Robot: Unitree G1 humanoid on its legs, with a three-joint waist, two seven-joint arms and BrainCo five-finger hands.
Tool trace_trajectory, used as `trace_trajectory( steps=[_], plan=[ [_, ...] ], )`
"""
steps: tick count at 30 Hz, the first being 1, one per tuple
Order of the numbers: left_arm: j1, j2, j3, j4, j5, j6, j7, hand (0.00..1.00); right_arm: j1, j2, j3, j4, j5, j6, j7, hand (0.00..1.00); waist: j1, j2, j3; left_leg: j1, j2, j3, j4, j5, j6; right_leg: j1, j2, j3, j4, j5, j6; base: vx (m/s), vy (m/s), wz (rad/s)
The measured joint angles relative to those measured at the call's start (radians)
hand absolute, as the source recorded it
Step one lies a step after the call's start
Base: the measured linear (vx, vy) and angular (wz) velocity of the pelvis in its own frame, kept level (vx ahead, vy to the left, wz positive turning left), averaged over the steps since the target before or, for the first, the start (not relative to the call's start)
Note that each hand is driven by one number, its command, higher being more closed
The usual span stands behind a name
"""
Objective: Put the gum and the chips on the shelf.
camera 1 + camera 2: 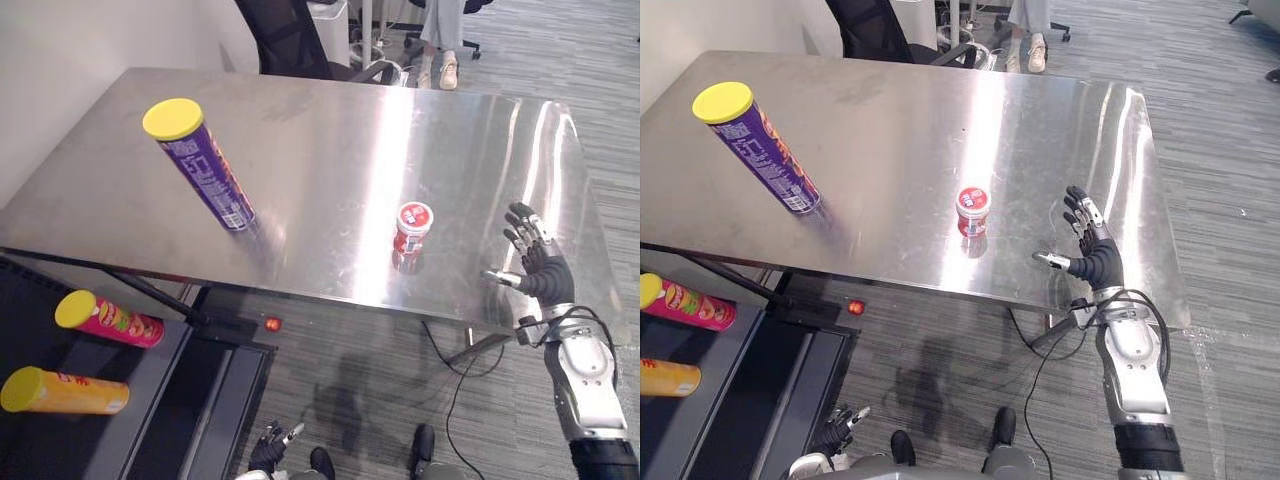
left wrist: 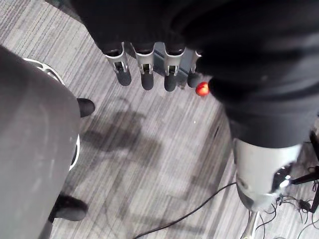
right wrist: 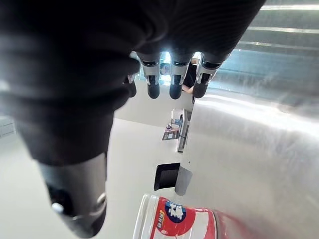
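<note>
- Right hand (image 1: 535,255) up over the near right edge of the steel table (image 1: 330,130); forearm in from 5 o'clock of the head view, wrist about level with the table edge.
- Spread wide open: fingers straight and fanned toward 12 o'clock, thumb out toward 9 o'clock. Nothing held, nothing touched.
- Gum tub (image 1: 413,227), red with a white lid, upright on the table near its front edge, at roughly 10 o'clock from the right hand and clear of it. In the right wrist view, tub (image 3: 177,224) near the thumb, straight fingers (image 3: 174,87) reaching well past it.
- Chips can (image 1: 200,165), purple with a yellow lid, standing on the table's left part, at 10 o'clock from the gum and well apart from both hands.
- Left hand (image 1: 272,448) low at 6 o'clock of the head view, down by the carpet; fingers (image 2: 144,74) loosely extended, empty.
- Shelf (image 1: 150,400) at 7 o'clock, below the table's left end: pink can (image 1: 108,320) and orange can (image 1: 65,391) on their sides, both yellow-lidded.
- Black office chair (image 1: 290,40) and a person's legs (image 1: 440,40) at 12 o'clock, beyond the table.
</note>
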Motion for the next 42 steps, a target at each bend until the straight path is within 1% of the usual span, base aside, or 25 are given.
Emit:
trace_trajectory(
  steps=[9, 12, 15, 20, 23, 27, 29, 32, 37, 40, 41, 42],
  plan=[
    [-0.002, 0.0, 0.0, -0.003, 0.0, 0.002, 0.001, 0.0, -0.068, 0.002, 0.046, 0.074, -0.017, 0.003, -0.018, 0.0, 0.01, -0.003, 0.003, -0.014, -0.003, -0.025, -0.005, 0.011, 0.002, -0.002, -0.002, -0.018, 0.0, 0.0, 0.0, -0.03, -0.027, 0.07],
    [-0.009, 0.0, 0.0, -0.005, 0.0, 0.003, 0.001, 0.0, -0.103, 0.003, 0.087, 0.094, -0.017, 0.007, -0.018, 0.0, 0.023, -0.004, 0.009, -0.015, -0.003, -0.029, -0.022, 0.026, 0.001, -0.006, 0.001, -0.025, 0.0, 0.0, 0.0, -0.03, -0.042, 0.08],
    [-0.011, 0.001, 0.0, -0.009, 0.0, 0.004, 0.001, 0.0, -0.141, 0.007, 0.118, 0.111, -0.017, 0.02, -0.016, 0.0, 0.027, -0.008, 0.012, -0.016, -0.005, -0.036, -0.036, 0.038, 0.001, -0.01, 0.001, -0.028, 0.0, 0.0, 0.0, -0.03, -0.028, 0.05],
    [-0.016, 0.01, 0.001, -0.013, 0.0, 0.009, 0.001, 0.0, -0.167, 0.022, 0.156, 0.111, -0.017, 0.024, -0.013, 0.0, 0.029, -0.023, 0.024, -0.018, -0.008, -0.047, -0.039, 0.041, 0.002, -0.009, -0.002, -0.031, 0.002, 0.0, 0.0, -0.01, -0.011, 0.04],
    [-0.018, 0.01, 0.001, -0.013, 0.0, 0.011, 0.001, 0.0, -0.181, 0.022, 0.176, 0.111, -0.017, 0.024, -0.014, 0.0, 0.03, -0.024, 0.026, -0.018, -0.01, -0.047, -0.039, 0.041, 0.002, -0.01, -0.004, -0.031, 0.002, 0.0, 0.0, 0.0, 0.0, 0.0],
    [-0.023, 0.011, 0.001, -0.013, 0.0, 0.012, 0.001, 0.0, -0.206, 0.039, 0.18, 0.117, -0.017, 0.027, -0.014, 0.0, 0.034, -0.024, 0.035, -0.019, -0.01, -0.048, -0.039, 0.041, 0.002, -0.009, -0.003, -0.032, 0.002, 0.0, 0.0, 0.0, 0.0, 0.0],
    [-0.032, 0.011, 0.001, -0.013, 0.0, 0.013, 0.002, 0.0, -0.229, 0.04, 0.183, 0.134, -0.017, 0.028, -0.015, 0.0, 0.037, -0.025, 0.049, -0.021, -0.01, -0.049, -0.039, 0.041, 0.003, -0.01, -0.004, -0.033, 0.002, 0.0, 0.0, -0.01, -0.015, 0.02],
    [-0.034, 0.011, 0.001, -0.013, 0.001, 0.013, 0.002, 0.0, -0.237, 0.04, 0.183, 0.153, -0.017, 0.037, -0.017, 0.0, 0.042, -0.025, 0.05, -0.024, -0.01, -0.053, -0.039, 0.042, 0.003, -0.011, -0.004, -0.038, 0.002, 0.0, 0.0, -0.01, -0.021, 0.05],
    [-0.035, 0.011, 0.001, -0.013, 0.0, 0.013, 0.002, 0.0, -0.271, 0.04, 0.183, 0.18, -0.018, 0.038, -0.023, 0.0, 0.046, -0.026, 0.05, -0.029, -0.01, -0.055, -0.039, 0.042, 0.004, -0.012, -0.006, -0.047, 0.002, 0.0, 0.0, 0.0, -0.016, 0.04],
    [-0.038, 0.011, 0.001, -0.016, 0.0, 0.013, 0.002, 0.0, -0.294, 0.041, 0.182, 0.211, -0.019, 0.039, -0.038, 0.0, 0.054, -0.026, 0.052, -0.033, -0.01, -0.059, -0.039, 0.043, 0.003, -0.012, -0.006, -0.053, 0.001, 0.0, 0.0, 0.0, -0.022, 0.06],
    [-0.038, 0.011, 0.001, -0.019, 0.0, 0.013, 0.002, 0.0, -0.307, 0.041, 0.182, 0.228, -0.019, 0.04, -0.045, 1.0, 0.055, -0.028, 0.054, -0.033, -0.011, -0.065, -0.039, 0.044, 0.003, -0.011, -0.007, -0.054, 0.002, 0.0, 0.0, -0.01, -0.023, 0.05],
    [-0.038, 0.011, 0.001, -0.025, 0.0, 0.013, 0.002, 0.0, -0.317, 0.041, 0.181, 0.231, -0.019, 0.042, -0.052, 1.0, 0.055, -0.029, 0.061, -0.033, -0.011, -0.07, -0.039, 0.044, 0.004, -0.009, -0.007, -0.055, 0.002, 0.0, 0.0, -0.01, -0.022, 0.04]
  ],
)
